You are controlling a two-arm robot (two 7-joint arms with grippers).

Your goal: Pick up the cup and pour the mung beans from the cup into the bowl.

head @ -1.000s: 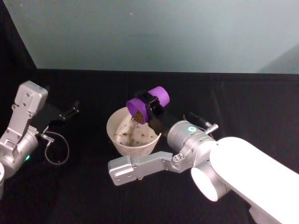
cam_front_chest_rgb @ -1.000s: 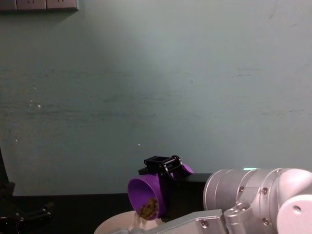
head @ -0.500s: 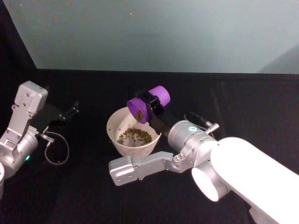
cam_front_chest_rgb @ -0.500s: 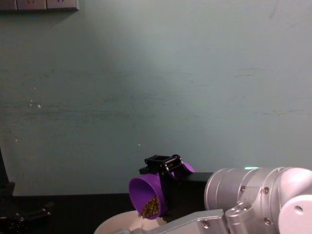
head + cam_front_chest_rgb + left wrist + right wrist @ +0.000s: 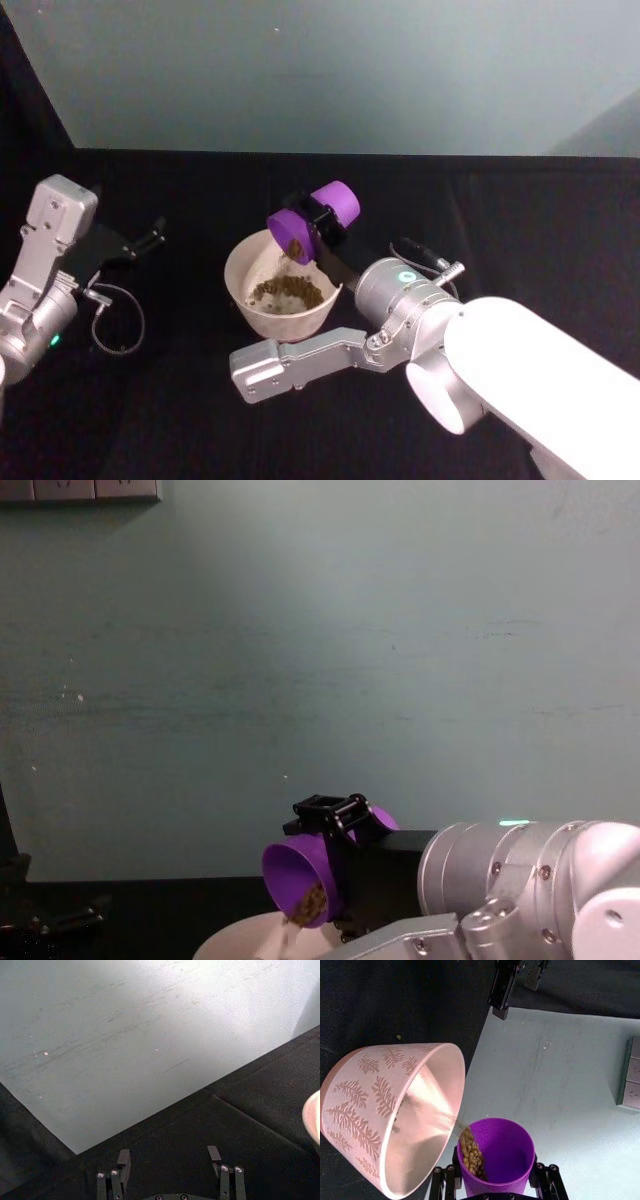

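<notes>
The purple cup (image 5: 341, 203) is tipped mouth-down over the bowl's far rim, and my right gripper (image 5: 314, 222) is shut on its middle. Mung beans (image 5: 471, 1152) run from the cup's lip (image 5: 294, 876) in a thin stream into the bowl. The white bowl (image 5: 236, 290), with a pink leaf pattern on its outer wall (image 5: 365, 1105), holds a heap of beans (image 5: 288, 292). In the right wrist view the gripper (image 5: 495, 1182) clasps the cup (image 5: 507, 1155) from both sides. My left gripper (image 5: 150, 238) stands open, parked at the far left of the table, with nothing between its fingers (image 5: 123, 1159).
The table is covered in black cloth, with a pale teal wall behind it. A grey cable loop (image 5: 115, 322) lies by the left arm. My right arm's silver link (image 5: 300, 355) lies just in front of the bowl. Wall sockets (image 5: 80, 489) sit high on the left.
Beans have kept running out of the cup, and the heap in the bowl has grown. The cup holds fewer beans. The left arm has not moved.
</notes>
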